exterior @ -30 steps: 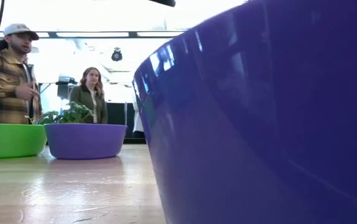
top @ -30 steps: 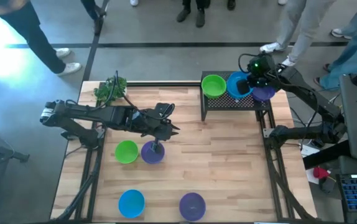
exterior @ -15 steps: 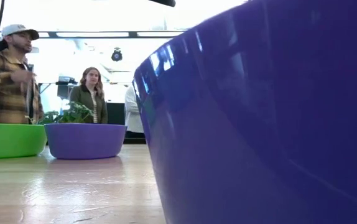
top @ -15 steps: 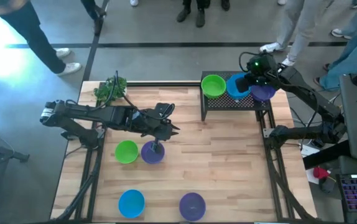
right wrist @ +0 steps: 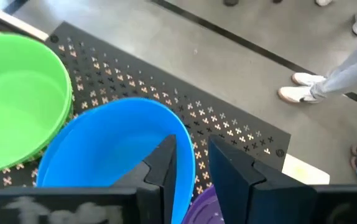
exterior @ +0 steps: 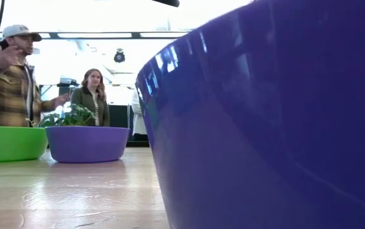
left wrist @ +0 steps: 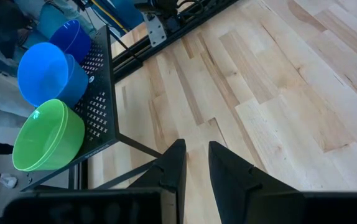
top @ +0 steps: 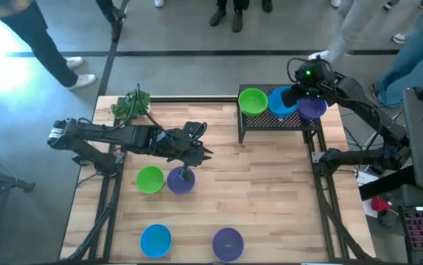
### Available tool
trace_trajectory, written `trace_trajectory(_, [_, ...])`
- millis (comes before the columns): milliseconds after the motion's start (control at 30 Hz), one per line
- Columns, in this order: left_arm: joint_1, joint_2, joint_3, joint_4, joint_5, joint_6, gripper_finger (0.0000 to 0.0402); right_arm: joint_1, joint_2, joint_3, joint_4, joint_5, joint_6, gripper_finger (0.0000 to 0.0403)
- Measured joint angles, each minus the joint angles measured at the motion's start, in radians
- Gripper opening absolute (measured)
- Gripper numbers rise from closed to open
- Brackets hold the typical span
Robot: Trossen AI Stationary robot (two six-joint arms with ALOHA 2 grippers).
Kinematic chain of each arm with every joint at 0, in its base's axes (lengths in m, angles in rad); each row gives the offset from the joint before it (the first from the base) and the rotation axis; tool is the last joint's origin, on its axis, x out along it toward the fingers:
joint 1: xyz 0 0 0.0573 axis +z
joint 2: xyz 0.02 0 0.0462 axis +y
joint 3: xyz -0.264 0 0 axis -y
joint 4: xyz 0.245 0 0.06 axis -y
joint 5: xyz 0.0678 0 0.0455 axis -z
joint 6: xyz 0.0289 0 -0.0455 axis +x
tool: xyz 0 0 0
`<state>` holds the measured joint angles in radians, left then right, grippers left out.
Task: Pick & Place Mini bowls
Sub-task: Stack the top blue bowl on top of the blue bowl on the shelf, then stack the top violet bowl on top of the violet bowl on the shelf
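On the black perforated rack (top: 279,121) at the table's far right stand a green mini bowl (top: 253,101), a blue one (top: 280,101) and a purple one (top: 314,110). My right gripper (right wrist: 194,155) is open above them, one finger inside the blue bowl (right wrist: 110,143) and one outside it. Mid-table, my left gripper (left wrist: 194,165) is open, high over the table, beyond a purple bowl (top: 180,181) that sits beside a green bowl (top: 149,179). A blue bowl (top: 155,239) and a purple bowl (top: 228,243) rest near the front edge. My right gripper comes from above, with the blue bowl's rim (right wrist: 186,138) passing between its open fingers. I cannot tell whether a finger touches that rim. The bowl stands on the rack.
A small leafy plant (top: 130,105) stands at the table's far left corner. The near purple bowl (exterior: 265,127) fills most of the low view. Bare wood (top: 270,191) lies between the rack and the front edge. People stand beyond the far edge.
My right arm's wrist has drawn back a little toward the table's far right corner, above the rack. The bowls have stayed in place. A person behind the table has raised a hand.
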<state>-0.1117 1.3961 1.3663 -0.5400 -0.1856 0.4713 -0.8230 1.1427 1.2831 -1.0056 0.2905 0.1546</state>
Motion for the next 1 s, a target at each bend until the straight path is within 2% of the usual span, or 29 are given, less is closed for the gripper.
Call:
trace_trajectory(533, [0.0,0.001,-0.034,0.002,0.0,0.001,0.0064,0.0,0.0,-0.083,-0.05,0.008,0.002,0.0036])
trace_trajectory(1000, [0.0,-0.004,-0.034,0.006,0.0,0.0,0.0064,0.0,-0.01,-0.064,-0.043,0.007,-0.006,0.0031])
